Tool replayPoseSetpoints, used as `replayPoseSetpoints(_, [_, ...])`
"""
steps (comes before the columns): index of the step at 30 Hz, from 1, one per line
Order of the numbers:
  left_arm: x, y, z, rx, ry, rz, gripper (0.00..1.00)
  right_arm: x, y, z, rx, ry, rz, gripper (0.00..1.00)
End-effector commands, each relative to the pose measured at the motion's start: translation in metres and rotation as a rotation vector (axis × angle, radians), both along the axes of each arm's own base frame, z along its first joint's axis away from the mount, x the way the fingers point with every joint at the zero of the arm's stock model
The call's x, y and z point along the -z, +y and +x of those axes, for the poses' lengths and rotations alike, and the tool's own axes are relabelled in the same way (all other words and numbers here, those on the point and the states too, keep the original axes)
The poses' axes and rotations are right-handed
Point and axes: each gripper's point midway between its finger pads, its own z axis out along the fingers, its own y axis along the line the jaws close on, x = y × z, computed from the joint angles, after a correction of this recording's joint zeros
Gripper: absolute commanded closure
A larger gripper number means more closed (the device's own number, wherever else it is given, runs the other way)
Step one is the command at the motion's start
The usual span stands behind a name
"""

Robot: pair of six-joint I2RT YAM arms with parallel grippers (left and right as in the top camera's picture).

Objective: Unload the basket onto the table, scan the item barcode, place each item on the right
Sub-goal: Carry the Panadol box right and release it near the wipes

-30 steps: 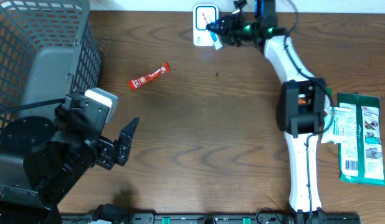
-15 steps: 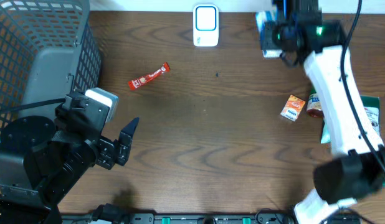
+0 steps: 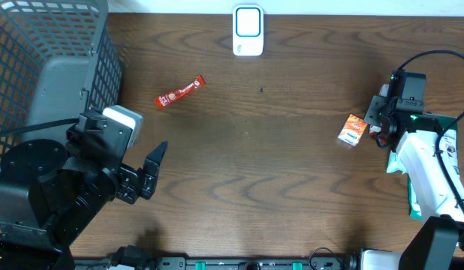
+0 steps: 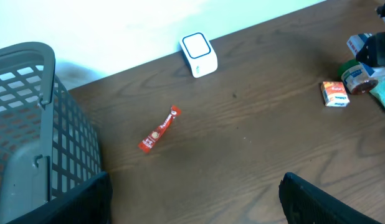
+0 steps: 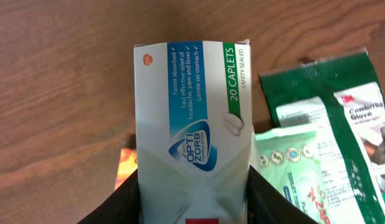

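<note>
A white caplets box [image 5: 192, 112] with blue and green print sits between the fingers of my right gripper [image 5: 192, 202], which is shut on it. This gripper [image 3: 384, 120] hangs over the right side of the table, beside a small orange box [image 3: 354, 129]. The white barcode scanner [image 3: 248, 30] stands at the middle of the back edge, well left of the held box. My left gripper [image 3: 152, 169] is open and empty at the front left; in its wrist view the two fingers stand wide apart over bare wood.
A grey wire basket [image 3: 37, 67] fills the back left corner. A red sachet [image 3: 179, 91] lies right of it. Green packets [image 3: 435, 169] lie at the right edge, under and beside the right arm; one glove pack [image 5: 348, 124] and one wipes pack [image 5: 292, 174] show below the box.
The right arm has swung from the scanner at the back across to the right side of the table, with the box still gripped. The left arm has not moved.
</note>
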Motion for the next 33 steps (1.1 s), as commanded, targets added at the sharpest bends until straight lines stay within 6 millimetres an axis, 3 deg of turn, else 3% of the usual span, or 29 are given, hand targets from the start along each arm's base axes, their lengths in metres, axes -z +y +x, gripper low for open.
replayPoseSetpoints(1, [-0.002, 0.002, 0.000, -0.010, -0.005, -0.002, 0.14, -0.001, -0.002, 0.001, -0.027, 0.003, -0.023, 0.99])
replayPoseSetpoints(5, [-0.002, 0.002, 0.000, -0.010, -0.005, -0.003, 0.14, 0.012, -0.004, 0.001, -0.035, 0.041, -0.028, 0.99])
replayPoseSetpoints(10, [-0.002, 0.002, 0.000, -0.010, -0.004, -0.002, 0.14, 0.010, -0.002, 0.006, -0.083, 0.033, -0.044, 0.99])
replayPoseSetpoints(11, [-0.002, 0.002, 0.000, -0.010, -0.005, -0.002, 0.14, 0.010, 0.001, 0.007, -0.111, 0.034, -0.039, 0.91])
replayPoseSetpoints(13, [-0.002, 0.002, 0.000, -0.010, -0.005, -0.002, 0.14, 0.010, 0.003, 0.007, -0.117, 0.035, -0.035, 0.46])
replayPoseSetpoints(14, [-0.002, 0.002, 0.000, -0.010, -0.005, -0.002, 0.14, 0.011, 0.003, 0.007, -0.118, 0.037, -0.034, 0.38])
replayPoseSetpoints(18, [-0.002, 0.002, 0.000, -0.010, -0.004, -0.002, 0.14, 0.011, 0.003, 0.006, -0.118, 0.040, -0.033, 0.17])
replayPoseSetpoints(23, [-0.002, 0.002, 0.000, -0.010, -0.005, -0.002, 0.14, 0.008, 0.013, 0.008, -0.163, 0.030, -0.005, 0.13])
replayPoseSetpoints(25, [-0.002, 0.002, 0.000, -0.010, -0.005, -0.002, 0.14, -0.005, 0.033, 0.011, -0.237, -0.011, 0.043, 0.15])
replayPoseSetpoints(26, [-0.002, 0.002, 0.000, -0.010, -0.005, -0.002, 0.14, -0.026, 0.059, 0.015, -0.320, -0.077, 0.089, 0.15])
replayPoseSetpoints(27, [-0.002, 0.002, 0.000, -0.010, -0.005, -0.002, 0.14, -0.034, 0.069, 0.015, -0.360, -0.101, 0.102, 0.15])
replayPoseSetpoints(31, [-0.002, 0.002, 0.000, -0.010, -0.004, -0.002, 0.14, -0.096, 0.186, 0.004, -0.786, -0.282, 0.187, 0.16])
replayPoseSetpoints(33, [-0.002, 0.002, 0.000, -0.010, -0.004, -0.002, 0.14, -0.101, 0.246, -0.012, -0.967, -0.286, 0.185, 0.13])
